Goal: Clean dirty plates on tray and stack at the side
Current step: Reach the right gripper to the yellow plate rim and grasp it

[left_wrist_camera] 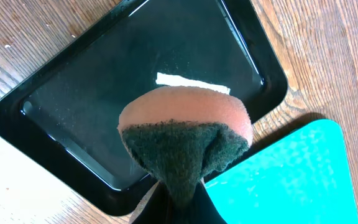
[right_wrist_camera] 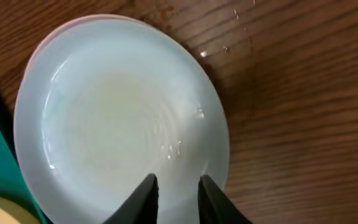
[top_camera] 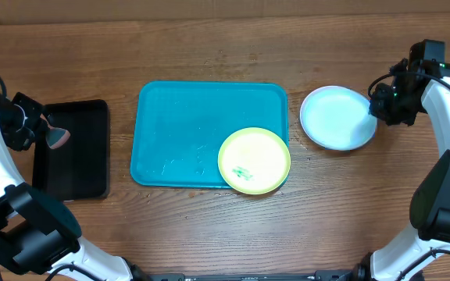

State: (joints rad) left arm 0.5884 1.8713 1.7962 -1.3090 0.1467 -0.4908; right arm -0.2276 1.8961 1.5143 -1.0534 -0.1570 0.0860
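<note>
The turquoise tray (top_camera: 186,125) lies mid-table. A yellow-green plate (top_camera: 254,161) with a small teal smear rests on the tray's near right corner, overhanging the rim. To the tray's right, on the wood, a pale blue plate (top_camera: 336,117) (right_wrist_camera: 117,112) sits on another plate, of which only a pink rim shows. My right gripper (top_camera: 377,105) (right_wrist_camera: 178,179) is open just above this stack's right edge, nothing between its fingers. My left gripper (top_camera: 41,129) (left_wrist_camera: 176,199) is shut on a sponge (left_wrist_camera: 185,137) (top_camera: 57,137), pink with a dark green scouring face, above the black tray.
A black rectangular tray (top_camera: 73,179) (left_wrist_camera: 104,81) lies left of the turquoise one, with a wet sheen inside. Water drops dot the wood beyond the stacked plates. In the left wrist view a corner of the turquoise tray (left_wrist_camera: 291,174) shows next to the black one.
</note>
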